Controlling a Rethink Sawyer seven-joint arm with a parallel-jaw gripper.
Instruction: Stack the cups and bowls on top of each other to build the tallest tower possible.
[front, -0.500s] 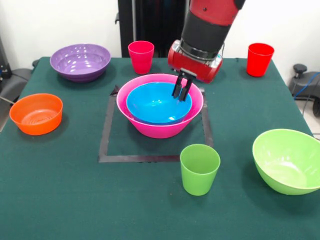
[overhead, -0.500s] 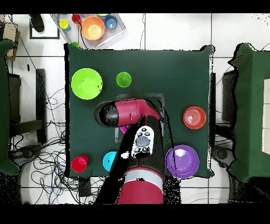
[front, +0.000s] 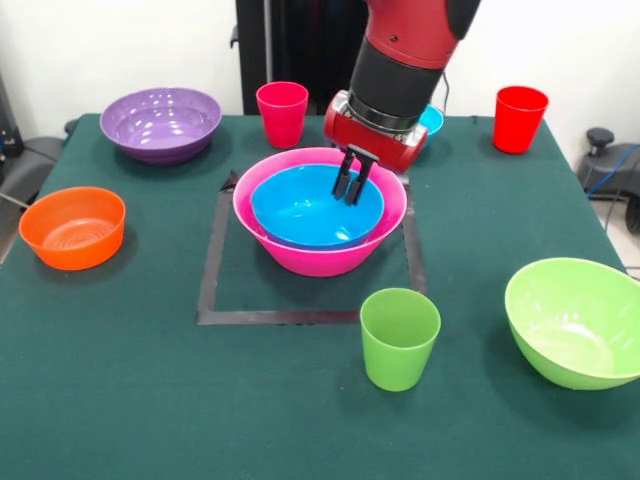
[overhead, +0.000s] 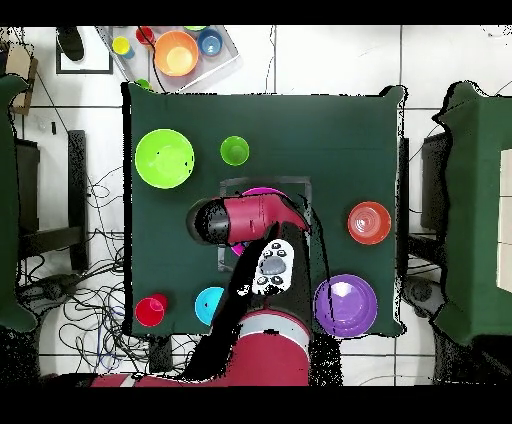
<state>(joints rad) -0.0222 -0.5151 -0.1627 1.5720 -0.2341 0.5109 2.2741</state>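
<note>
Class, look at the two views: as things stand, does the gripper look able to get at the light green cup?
Probably yes. The light green cup stands alone and upright on open cloth, nothing over or against it. The gripper hangs above the blue bowl in the pink bowl, holding nothing.

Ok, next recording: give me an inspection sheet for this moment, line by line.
Surface: green table, black tape square marked on it.
Job's things: blue bowl nested in pink bowl inside the square; purple bowl, orange bowl, lime bowl, pink cup, red cup, green cup apart on the table.
Clutter: tray of small bowls off the table.
Tool: fingers close together, over the blue bowl's rim.
Cables: loose on the floor.
Surroundings: other tables.
</note>
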